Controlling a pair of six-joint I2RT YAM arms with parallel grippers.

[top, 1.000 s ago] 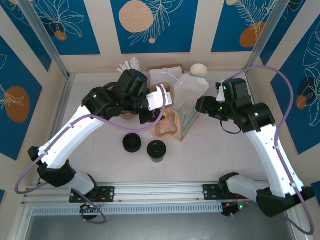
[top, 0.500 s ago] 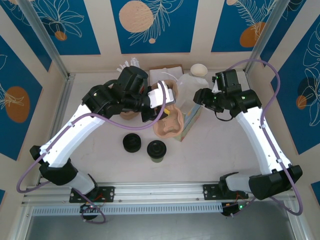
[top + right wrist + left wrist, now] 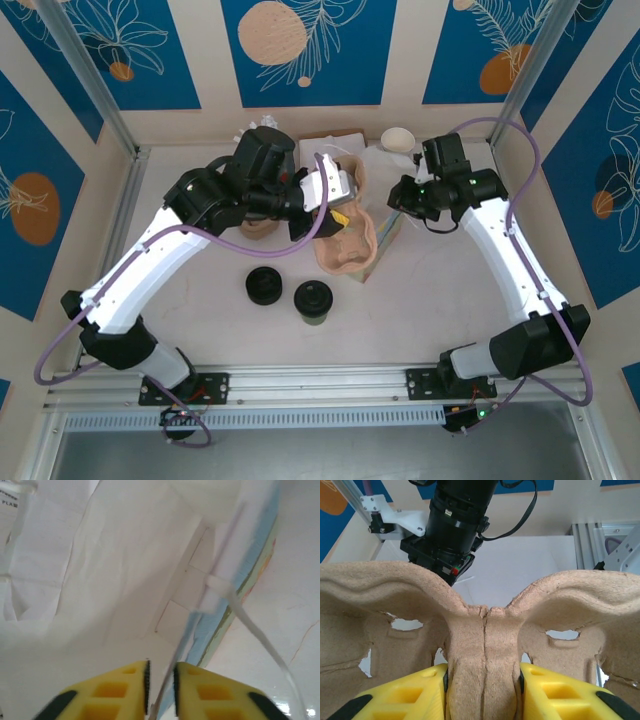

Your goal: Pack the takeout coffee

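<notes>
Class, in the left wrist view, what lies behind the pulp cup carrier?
Above its rim a black arm segment, pale table and a metal rail show. The carrier, pinched by the left end effector, covers everything lower.

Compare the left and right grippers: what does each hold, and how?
The left gripper clamps the thick centre ridge of the pulp cup carrier; the right gripper is closing around the thin edge of the white bag. The left gripper's yellow fingers stand well apart around that ridge; the right gripper's nearly touch. Only the left is shut on something.
</notes>
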